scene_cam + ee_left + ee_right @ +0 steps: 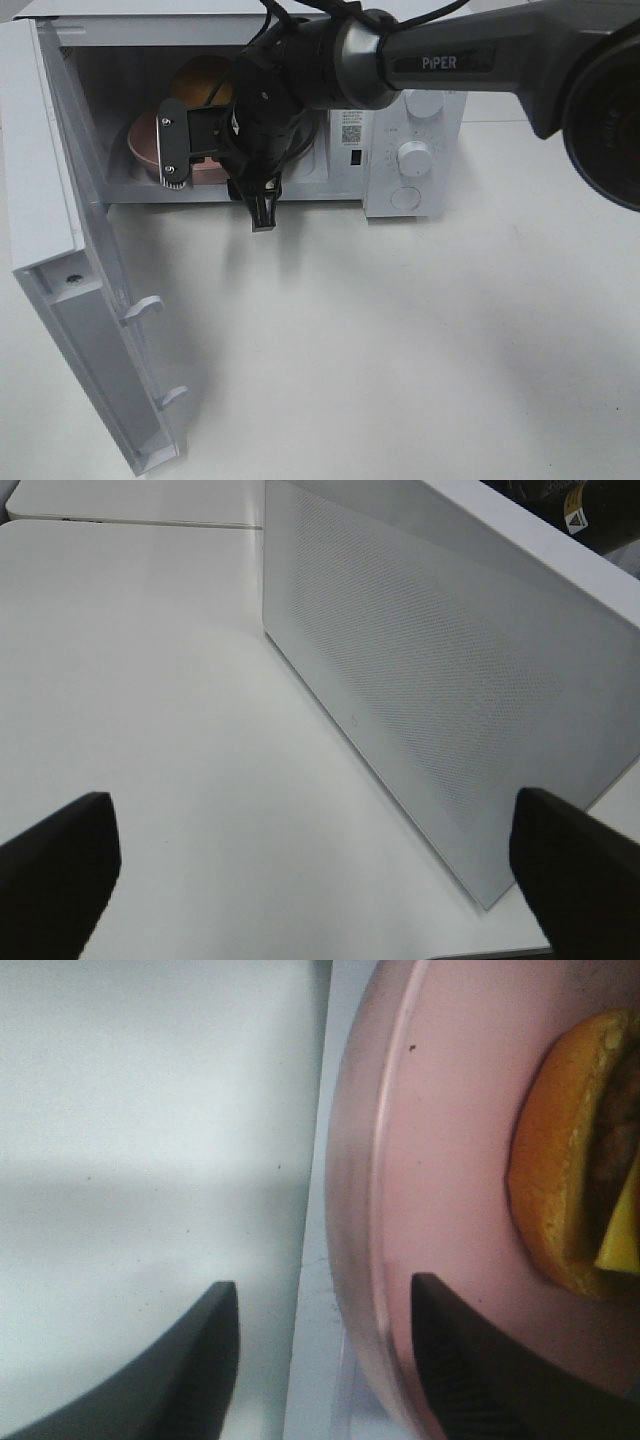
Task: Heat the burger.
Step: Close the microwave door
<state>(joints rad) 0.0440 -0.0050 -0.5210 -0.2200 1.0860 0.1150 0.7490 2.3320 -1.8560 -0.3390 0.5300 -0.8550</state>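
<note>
The burger (560, 1160) — golden bun, yellow cheese — lies beyond my right gripper (322, 1290), jaws apart astride the pink plate (450, 1140) rim; left gripper (312, 810) spread wide.

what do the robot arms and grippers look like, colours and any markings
The right arm is dark grey to black, with a silver-grey collar and white PiPER lettering. Black cables loop at its wrist. The right gripper and left gripper both show matt black, wedge-shaped fingers. The left arm itself is out of view.
</note>
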